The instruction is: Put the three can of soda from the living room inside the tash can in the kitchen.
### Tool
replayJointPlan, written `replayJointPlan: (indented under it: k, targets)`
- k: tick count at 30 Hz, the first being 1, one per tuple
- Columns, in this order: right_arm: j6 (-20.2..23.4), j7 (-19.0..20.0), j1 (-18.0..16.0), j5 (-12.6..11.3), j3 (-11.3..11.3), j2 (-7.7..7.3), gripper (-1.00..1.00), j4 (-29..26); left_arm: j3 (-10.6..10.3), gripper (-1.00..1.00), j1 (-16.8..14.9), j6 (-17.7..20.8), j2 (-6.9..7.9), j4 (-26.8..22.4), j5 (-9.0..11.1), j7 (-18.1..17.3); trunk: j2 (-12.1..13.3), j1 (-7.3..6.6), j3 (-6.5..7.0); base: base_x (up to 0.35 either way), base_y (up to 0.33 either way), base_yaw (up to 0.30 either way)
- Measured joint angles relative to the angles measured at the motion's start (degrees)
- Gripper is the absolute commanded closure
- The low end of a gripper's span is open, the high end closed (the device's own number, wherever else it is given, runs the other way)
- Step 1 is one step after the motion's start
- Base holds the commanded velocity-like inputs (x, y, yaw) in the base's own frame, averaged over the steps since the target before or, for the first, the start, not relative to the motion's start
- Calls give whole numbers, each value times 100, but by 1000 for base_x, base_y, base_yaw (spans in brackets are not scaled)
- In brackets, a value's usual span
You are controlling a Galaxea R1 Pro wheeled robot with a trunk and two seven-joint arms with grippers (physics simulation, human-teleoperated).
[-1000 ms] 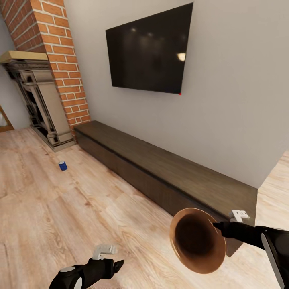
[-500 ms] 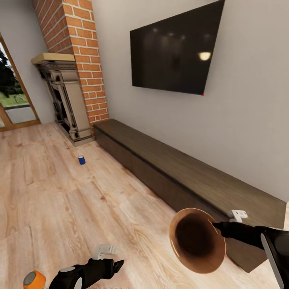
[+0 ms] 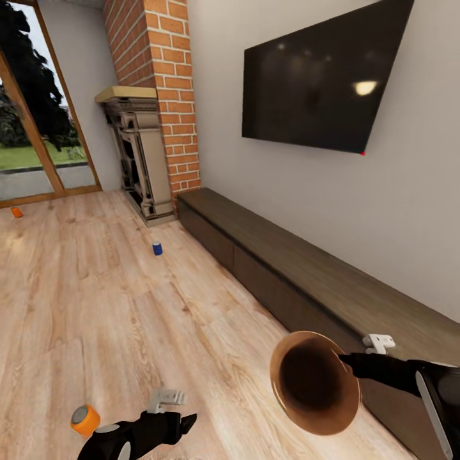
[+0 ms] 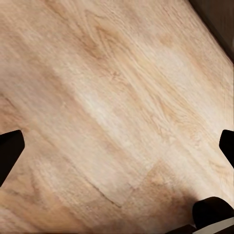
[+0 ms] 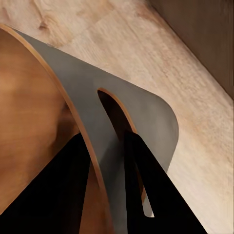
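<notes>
A blue can of soda (image 3: 156, 248) stands on the plank floor in front of the fireplace. An orange can of soda (image 3: 84, 420) stands near my left arm at the lower left. Another orange can (image 3: 16, 213) lies far off by the glass door. My right gripper (image 3: 345, 360) is shut on the rim of the copper tash can (image 3: 313, 382), held tilted above the floor with its dark inside facing me. In the right wrist view the fingers (image 5: 146, 195) pinch that rim (image 5: 58, 87). My left gripper (image 3: 190, 422) hangs open over bare floor (image 4: 117, 146).
A long low dark wood cabinet (image 3: 306, 275) runs along the right wall under a wall-mounted TV (image 3: 319, 83). The brick chimney (image 3: 166, 83) and stone fireplace (image 3: 140, 160) stand at the far end. A wood-framed glass door (image 3: 32, 128) is at the far left.
The camera has turned left, so the whole room slid right in the picture. The glass door and the far orange can have come into view. Both arms hold the same pose.
</notes>
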Motion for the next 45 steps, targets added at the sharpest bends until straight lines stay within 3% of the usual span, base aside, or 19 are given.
replayJointPlan:
  k: [41, 45]
  targets:
    - [8, 0, 0, 3, -9, -4, 100, -1, 0, -100, 0, -7, -6, 0, 0, 2, 0, 0, 0, 0, 0, 273]
    - [35, -5, -1, 16, -237, -3, 100, -8, 0, -100, 0, -8, -6, 0, 0, 2, 0, 0, 0, 0, 0, 273]
